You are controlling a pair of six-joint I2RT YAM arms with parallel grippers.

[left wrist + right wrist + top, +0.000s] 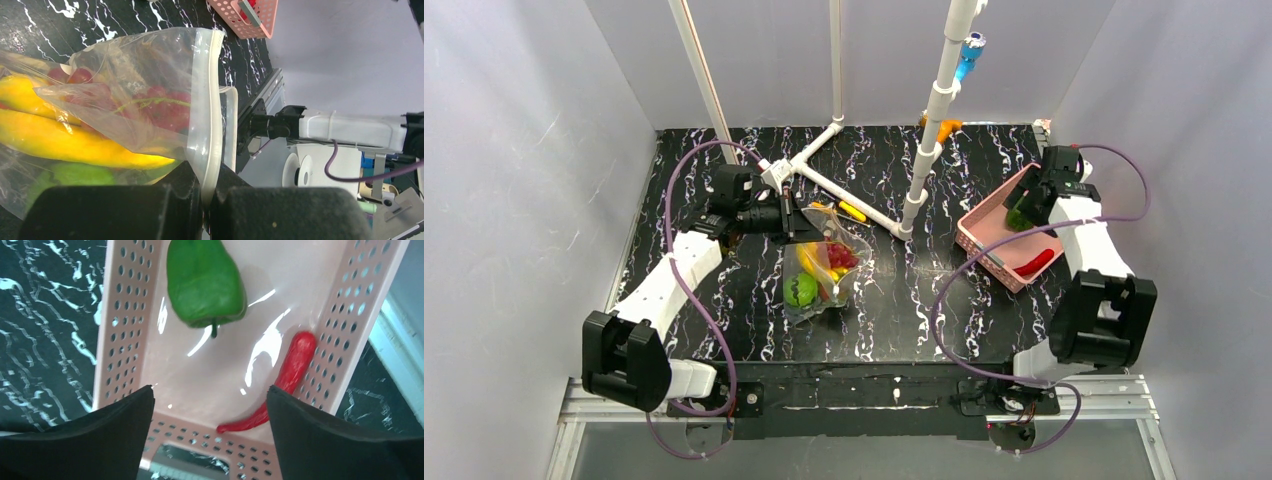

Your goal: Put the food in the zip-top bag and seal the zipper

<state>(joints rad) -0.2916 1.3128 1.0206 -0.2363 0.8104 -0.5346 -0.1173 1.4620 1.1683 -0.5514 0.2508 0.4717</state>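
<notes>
**Right gripper open over the last two peppers; left arm holds the bag by its seal**

The right gripper [209,390] hangs straight above the pink basket [120,315], its fingers spread wide with nothing between them. Two pieces of food lie on the basket floor beneath it. The green bell pepper [205,282] sits toward the basket's far end, on the line running forward between the two fingers, with its stem pointing back at the gripper. The red chili pepper [287,375] lies along the basket's right-hand wall, closer to the right finger. Its long axis slants from the basket's near wall up that side.

The right arm is plainly the nearer one for both. By my reckoning the bell pepper needs only a short reach forward and down. The chili would want the wrist turned so the fingers cross its length.

Well to the left of the basket, the zip-top bag [822,280] lies on the black marbled table [894,300]. It already holds bananas [75,142], dark red grapes [160,107] and a green fruit [75,175]. The left gripper [206,172] is clamped on the zipper [214,100] at the bag's mouth. The strip runs away from its fingers toward the basket's side. The two lips stand apart, so the mouth is not sealed.
</notes>
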